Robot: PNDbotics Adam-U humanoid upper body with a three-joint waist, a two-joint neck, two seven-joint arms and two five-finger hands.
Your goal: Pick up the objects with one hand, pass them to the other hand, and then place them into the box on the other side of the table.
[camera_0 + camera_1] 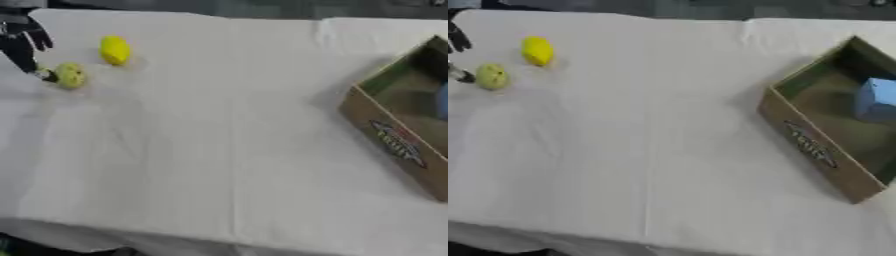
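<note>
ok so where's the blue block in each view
Left eye view: a blue sliver at the right edge, inside the box.
Right eye view: blue block plainly inside the box, right of centre.
Shared landmark: the box's printed front wall.

**Colours on my table**

I see a white tablecloth [219,150] with faint fold lines. Two fruits: one bright yellow lemon [115,50], one duller yellow-green fruit [71,75]. My left hand [22,42] is black. The cardboard box [815,150] is brown, with a red-and-blue printed logo; inside sits a light blue block [877,105].
</note>
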